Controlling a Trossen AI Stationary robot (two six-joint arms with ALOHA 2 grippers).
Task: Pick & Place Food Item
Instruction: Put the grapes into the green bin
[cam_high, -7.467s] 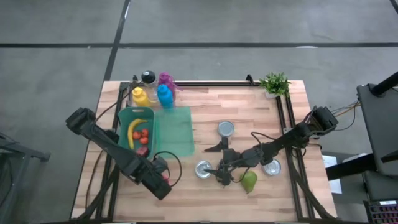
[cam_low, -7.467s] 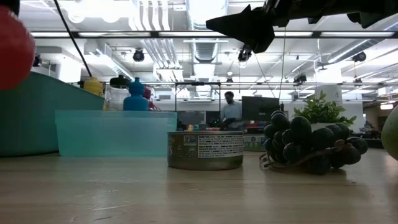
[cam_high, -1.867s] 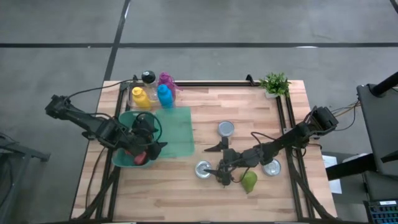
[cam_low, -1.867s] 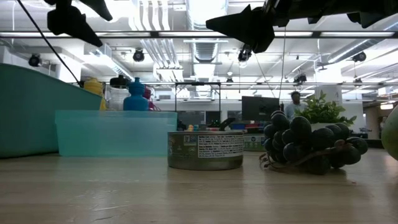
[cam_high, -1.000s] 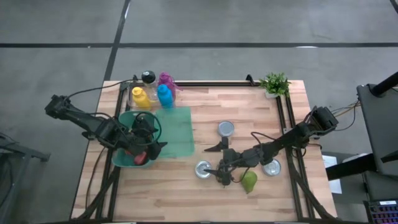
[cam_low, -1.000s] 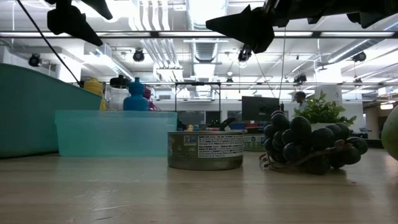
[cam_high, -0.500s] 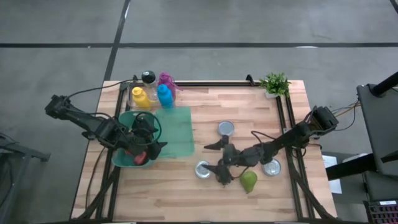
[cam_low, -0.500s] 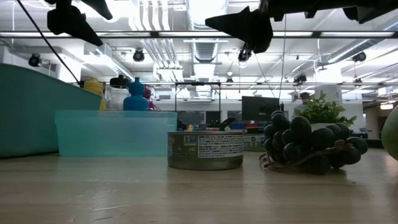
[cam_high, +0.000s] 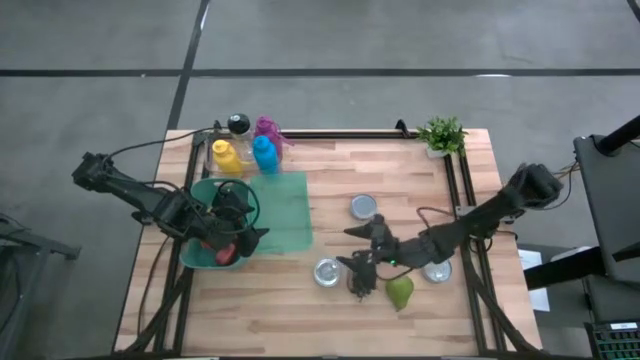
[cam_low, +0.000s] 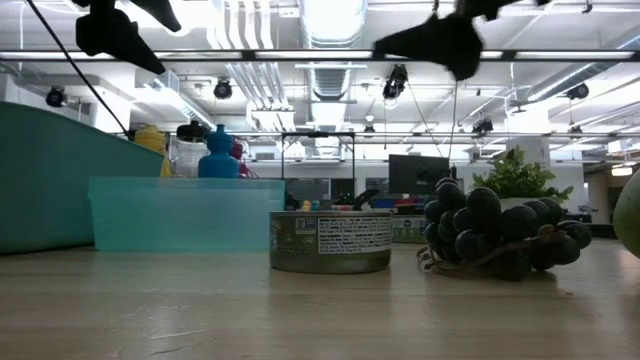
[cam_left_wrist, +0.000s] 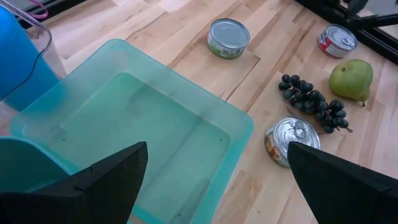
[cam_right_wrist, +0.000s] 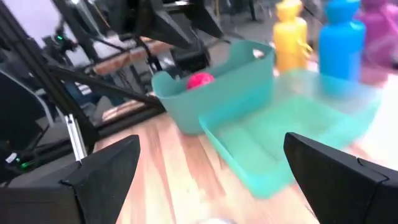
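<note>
My left gripper has its jaws spread wide and holds nothing. It hangs over the green bin, at the bin's side that meets the clear teal tray. In my left wrist view both fingers stand far apart with the tray's floor between them.

My right gripper also has its jaws spread wide and empty. It hangs above the wooden table, on the side of the tray away from the bin. In my right wrist view the fingers frame the tray and the bin beyond it.

Locations relative to the teal tray:
- A red food item lies inside the bin, which touches the tray. In my right wrist view it shows as a red ball above the bin's rim.
- A bunch of dark grapes lies on the table near the tray, under my right gripper.
- A closed can stands just beside the grapes, on their tray side.
- A second can stands near the tray's edge, farther back.
- A third can stands well apart, past my right arm.
- A green pear lies beyond the grapes.
- A yellow bottle, a blue bottle and a purple bottle stand at the tray's far end.
- A small potted plant stands at the far table corner.
</note>
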